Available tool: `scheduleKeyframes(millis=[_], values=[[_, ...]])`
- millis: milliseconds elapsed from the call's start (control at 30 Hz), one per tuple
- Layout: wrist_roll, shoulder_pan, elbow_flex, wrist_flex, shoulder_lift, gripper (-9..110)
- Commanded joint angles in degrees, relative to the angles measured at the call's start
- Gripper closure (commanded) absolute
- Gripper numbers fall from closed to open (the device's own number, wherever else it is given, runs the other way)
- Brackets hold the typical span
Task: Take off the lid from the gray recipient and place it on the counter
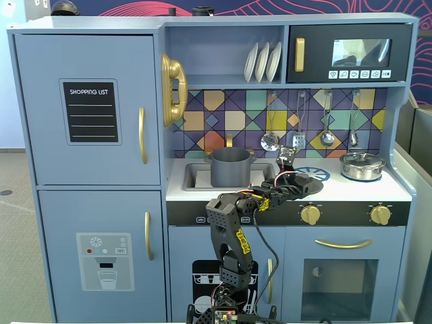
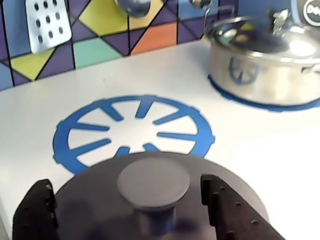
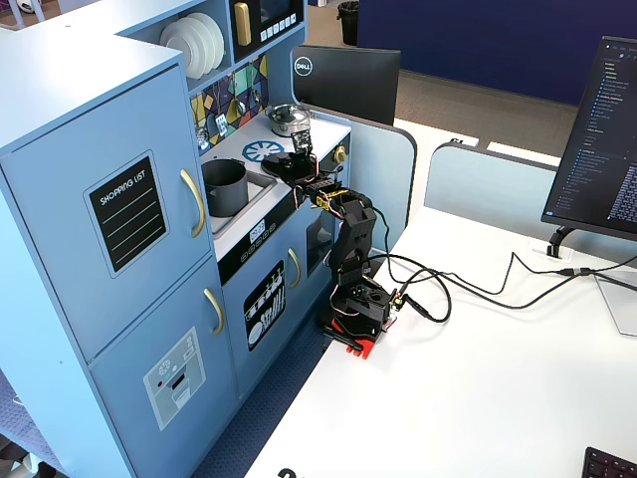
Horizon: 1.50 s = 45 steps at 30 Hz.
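The dark gray lid (image 2: 100,200) with its central knob (image 2: 153,181) lies flat on the white counter (image 2: 260,165), overlapping the front edge of the blue printed burner (image 2: 95,131). My gripper (image 2: 125,183) is open and straddles the knob. The right finger (image 2: 225,210) is close beside the knob and the left finger (image 2: 35,210) is well apart from it. In a fixed view the lid (image 1: 312,186) sits under my gripper (image 1: 298,181), right of the sink. The gray recipient (image 1: 230,167) stands uncovered in the sink; it also shows in the other fixed view (image 3: 225,186).
A shiny steel pot with its lid (image 1: 362,165) stands on the right burner, close behind and right in the wrist view (image 2: 265,65). Utensils (image 1: 270,140) hang on the tiled back wall. The sink recess (image 1: 192,177) surrounds the gray pot.
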Motion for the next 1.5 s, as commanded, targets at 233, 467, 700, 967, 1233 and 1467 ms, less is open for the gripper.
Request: scheduleKeyframes(millis=[233,467,700,967,1233,1467], values=[[1.7,-0.4,-3.0,3.4,11.9,77],[12.0,-8.3,-1.9,44.8,39.3,102],[14.5,-22.9,6.6,74.4,58.9,102],[10.0,-33.3,29.6,78.1,68.6,102],[5.4,-35.6,43.9,77.1,73.4,102],[8.0,-37.2,48.6,72.5,72.8,102]])
